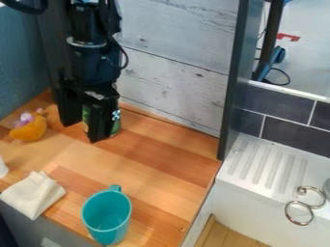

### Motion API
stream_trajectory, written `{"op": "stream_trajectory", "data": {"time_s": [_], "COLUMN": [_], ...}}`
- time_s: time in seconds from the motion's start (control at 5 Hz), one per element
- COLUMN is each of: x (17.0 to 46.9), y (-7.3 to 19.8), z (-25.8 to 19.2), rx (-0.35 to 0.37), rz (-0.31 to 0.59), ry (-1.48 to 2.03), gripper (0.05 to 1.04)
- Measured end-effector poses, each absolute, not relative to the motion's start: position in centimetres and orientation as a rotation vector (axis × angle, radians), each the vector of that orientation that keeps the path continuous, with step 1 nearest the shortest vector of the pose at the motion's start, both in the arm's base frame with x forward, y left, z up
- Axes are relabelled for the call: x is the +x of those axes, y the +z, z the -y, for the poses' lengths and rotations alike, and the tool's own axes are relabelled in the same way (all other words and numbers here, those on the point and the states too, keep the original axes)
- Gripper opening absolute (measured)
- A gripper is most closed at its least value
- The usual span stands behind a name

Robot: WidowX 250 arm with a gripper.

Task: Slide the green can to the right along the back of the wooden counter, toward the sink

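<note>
The black gripper (pixel 84 126) hangs low over the back left of the wooden counter, its fingers apart. Beside it stands a green can (pixel 116 125), partly hidden behind the right-hand finger; part of the can shows between the fingers, and whether they touch it I cannot tell. To the left lies an orange-yellow toy (pixel 30 129) with pink and purple bits on top. A white cloth (pixel 34 195) is crumpled at the front left. A teal cup (pixel 107 216) stands near the front edge, its handle toward the back.
A whitewashed plank wall (pixel 172 89) rises behind the counter (pixel 143 161), with a dark upright post (pixel 234 79) at its right end. Farther right are a white sink (pixel 261 176) with a ridged drainer and a metal tap fitting (pixel 301 205). Something white (pixel 3 168) shows at the left edge.
</note>
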State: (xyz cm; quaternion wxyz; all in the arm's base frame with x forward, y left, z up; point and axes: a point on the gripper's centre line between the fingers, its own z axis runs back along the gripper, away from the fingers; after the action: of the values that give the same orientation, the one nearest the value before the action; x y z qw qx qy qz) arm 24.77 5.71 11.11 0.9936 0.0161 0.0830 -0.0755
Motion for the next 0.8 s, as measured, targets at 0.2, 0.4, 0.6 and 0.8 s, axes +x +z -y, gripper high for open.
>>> {"op": "stream_trajectory", "data": {"time_s": [0.2,0.4,0.6,0.8], "x": [24.7,25.1,25.9,26.4], "y": [10.5,12.0,14.6,16.6], "z": [-5.6,-6.5,-8.8,-11.5], "rx": [0.025,0.028,0.016,0.039], "rz": [-0.188,-0.169,-0.088,-0.025], "ry": [-0.153,-0.153,-0.138,-0.117], "gripper": [1.001,1.001,1.001,1.001]}}
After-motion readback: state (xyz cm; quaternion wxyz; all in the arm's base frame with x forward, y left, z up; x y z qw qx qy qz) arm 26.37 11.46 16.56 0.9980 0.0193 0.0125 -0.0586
